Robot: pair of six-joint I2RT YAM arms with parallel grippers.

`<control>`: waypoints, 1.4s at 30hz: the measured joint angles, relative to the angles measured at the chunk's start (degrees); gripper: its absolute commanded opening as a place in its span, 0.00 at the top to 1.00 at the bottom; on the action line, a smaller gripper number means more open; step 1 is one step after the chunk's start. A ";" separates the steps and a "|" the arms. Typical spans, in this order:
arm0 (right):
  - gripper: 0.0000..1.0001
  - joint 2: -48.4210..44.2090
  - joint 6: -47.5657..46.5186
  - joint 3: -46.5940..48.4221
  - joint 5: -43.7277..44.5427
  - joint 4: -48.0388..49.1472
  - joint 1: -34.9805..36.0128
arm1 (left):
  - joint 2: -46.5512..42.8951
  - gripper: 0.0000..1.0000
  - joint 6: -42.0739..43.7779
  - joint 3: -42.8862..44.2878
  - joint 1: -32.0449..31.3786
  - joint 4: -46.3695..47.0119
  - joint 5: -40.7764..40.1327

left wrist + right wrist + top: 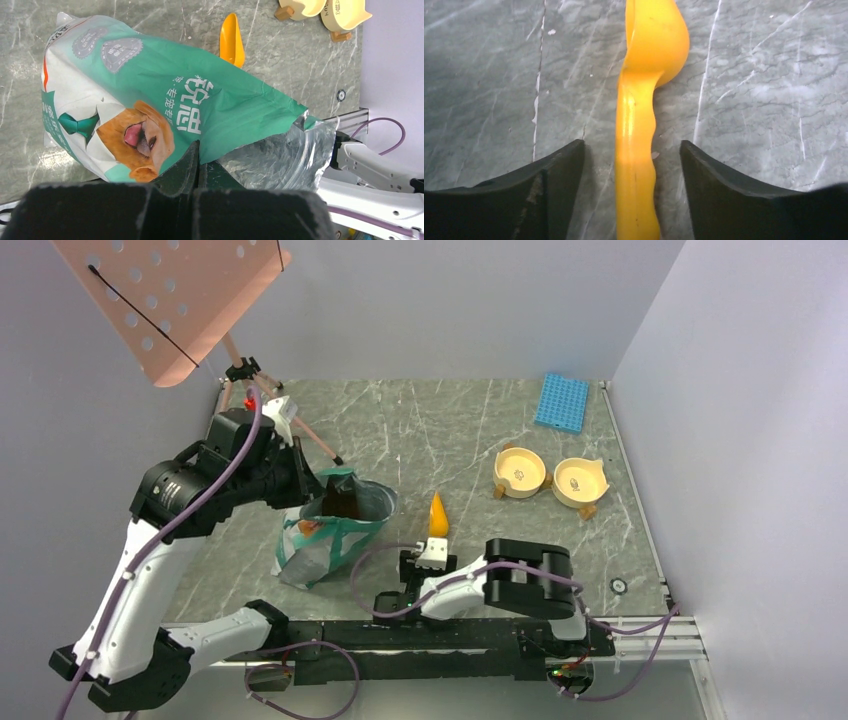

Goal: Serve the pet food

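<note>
On the desk (470, 430) the bag (330, 540) stands left of centre, its rim clenched in the left tool (197, 150), the orange scoop (636, 130) lies just right with the released right tool (631, 155) astride its handle, best closed squarely mid-handle, and the pet food (345, 503) sits inside the bag's mouth.

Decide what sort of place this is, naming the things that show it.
Probably a robotics lab test cell, not a home: robot arms fixed at a table edge, plain walls boxing it in, and a blue rack.
</note>
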 measured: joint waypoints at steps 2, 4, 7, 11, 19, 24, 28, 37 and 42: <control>0.52 2.45 4.13 0.70 3.50 -2.34 0.48 | -1.31 1.00 0.22 -0.87 0.00 0.44 -0.20; 0.77 3.32 8.09 -0.39 5.97 -4.09 0.76 | -2.49 1.00 0.68 -1.44 0.00 0.68 -0.33; 1.00 3.21 11.78 -2.60 7.58 -6.84 0.79 | -3.93 1.00 1.49 -2.08 0.00 0.70 -0.72; 1.00 0.33 15.52 -3.34 3.91 -13.79 0.70 | -5.25 1.00 1.44 -3.04 0.00 0.72 -0.83; 1.00 -37.73 -5.22 -11.19 -17.35 -14.78 -2.58 | -2.95 1.00 0.81 -2.19 0.00 0.76 -2.21; 1.00 -56.43 -21.94 -6.88 -35.15 -16.92 -15.39 | -3.04 1.00 -0.79 -5.53 0.00 4.92 -2.01; 1.00 -58.01 -32.70 4.96 -47.71 -25.24 -22.05 | -3.21 1.00 -4.00 -9.60 -0.02 9.11 0.07; 1.00 -46.42 -50.31 43.06 -58.88 -41.29 -24.46 | 5.16 1.00 -6.64 -10.82 -1.31 13.97 4.39; 1.00 -42.27 -56.74 55.19 -66.73 -42.14 -24.46 | 11.69 1.00 -4.66 -4.48 -2.97 11.17 3.91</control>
